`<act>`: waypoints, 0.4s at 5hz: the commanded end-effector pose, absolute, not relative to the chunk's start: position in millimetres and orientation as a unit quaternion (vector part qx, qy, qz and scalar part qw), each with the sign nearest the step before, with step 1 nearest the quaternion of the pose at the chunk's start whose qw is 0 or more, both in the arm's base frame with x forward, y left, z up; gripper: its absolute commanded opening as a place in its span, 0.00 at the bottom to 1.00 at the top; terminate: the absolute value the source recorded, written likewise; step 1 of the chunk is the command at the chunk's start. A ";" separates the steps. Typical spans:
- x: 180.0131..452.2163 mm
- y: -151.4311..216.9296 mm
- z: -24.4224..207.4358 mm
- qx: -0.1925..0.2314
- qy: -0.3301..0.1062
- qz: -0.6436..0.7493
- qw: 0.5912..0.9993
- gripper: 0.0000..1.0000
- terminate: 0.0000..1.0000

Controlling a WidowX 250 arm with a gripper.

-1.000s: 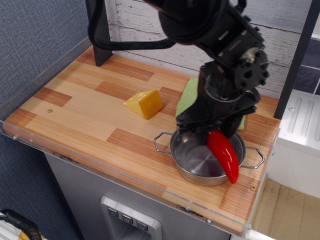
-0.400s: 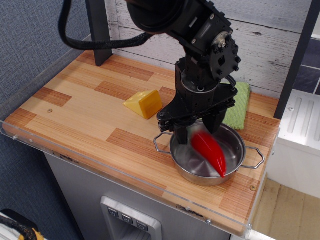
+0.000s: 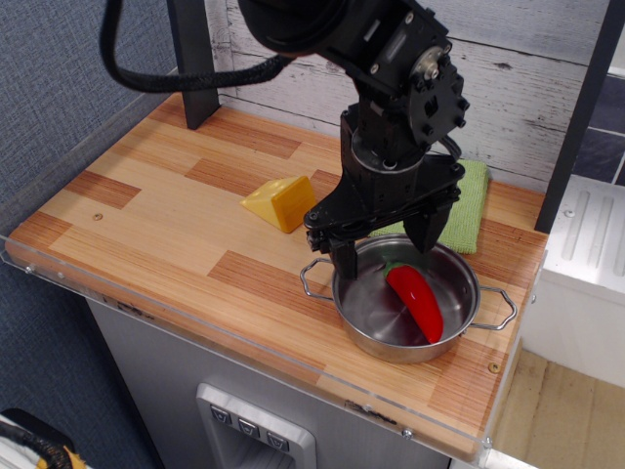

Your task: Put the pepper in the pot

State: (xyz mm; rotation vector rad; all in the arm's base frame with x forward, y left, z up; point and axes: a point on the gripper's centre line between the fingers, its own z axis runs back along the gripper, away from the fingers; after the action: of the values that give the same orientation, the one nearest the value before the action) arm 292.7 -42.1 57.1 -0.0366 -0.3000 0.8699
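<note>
The red pepper lies inside the shiny steel pot, its tip toward the front right rim and its small green stem toward the back. The pot stands near the front right of the wooden table, with wire loop handles at left and right. My gripper hangs just above the pot's back rim. It is open, its two black fingers spread wide on either side of the pepper's stem end, and it holds nothing.
A yellow-orange cheese wedge sits on the table left of the pot. A green cloth lies behind the pot, partly hidden by the arm. The table's front edge is close to the pot. A black post stands at the back left.
The gripper carried the pepper left over the pot, opened, and released it. The pepper dropped into the pot and lies at rest there. The gripper has risen slightly.
</note>
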 end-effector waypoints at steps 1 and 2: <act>283.2 -22.9 83.9 0.024 -0.155 0.386 0.909 1.00 0.00; 286.0 -2.4 88.7 0.071 -0.131 0.335 0.930 1.00 0.00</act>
State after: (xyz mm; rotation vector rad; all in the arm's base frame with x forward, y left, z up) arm 289.2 -11.2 79.1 0.1638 -0.2305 0.6725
